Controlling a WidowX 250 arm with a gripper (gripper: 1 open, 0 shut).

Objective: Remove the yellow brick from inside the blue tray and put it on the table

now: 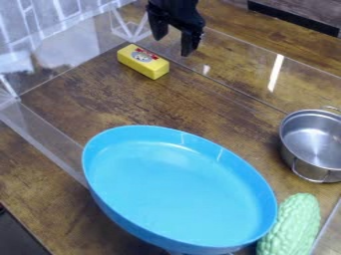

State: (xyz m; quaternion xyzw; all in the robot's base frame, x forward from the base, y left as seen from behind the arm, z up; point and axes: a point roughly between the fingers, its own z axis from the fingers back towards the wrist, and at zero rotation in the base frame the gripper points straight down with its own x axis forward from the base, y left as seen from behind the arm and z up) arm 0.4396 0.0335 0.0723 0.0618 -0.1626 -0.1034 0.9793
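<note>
The table (pixel 200 105), a dark brown wood-grain surface with glossy streaks of reflection, fills most of the frame and is bounded by clear plastic walls (pixel 54 100) that run along its left side and across the top. The blue tray (pixel 120 164), a large round shallow light-blue dish with a raised rim, occupies the lower centre of the frame; its interior is bare. A small steel bowl (pixel 314 145) stands at the right edge, at mid-height, close to the tray's rim but apart from it. A bumpy pale-green vegetable-shaped object (pixel 293 227) lies in the lower right corner, just beside the tray's right rim; whether the two touch cannot be told.

The gripper (pixel 174 32), black, hangs at the top centre of the frame, pointing steeply downward. Its two dark fingers (pixel 190 41) are spread wide, and nothing lies between them. Its tips are clear of the tabletop.

The yellow brick (pixel 143 61), a small bright yellow rectangular block with a red and grey-white label on top, lies flat on the table in the upper left of centre, well apart from the blue tray and outside it. It sits just below and to the left of the gripper, separate from the fingers.
</note>
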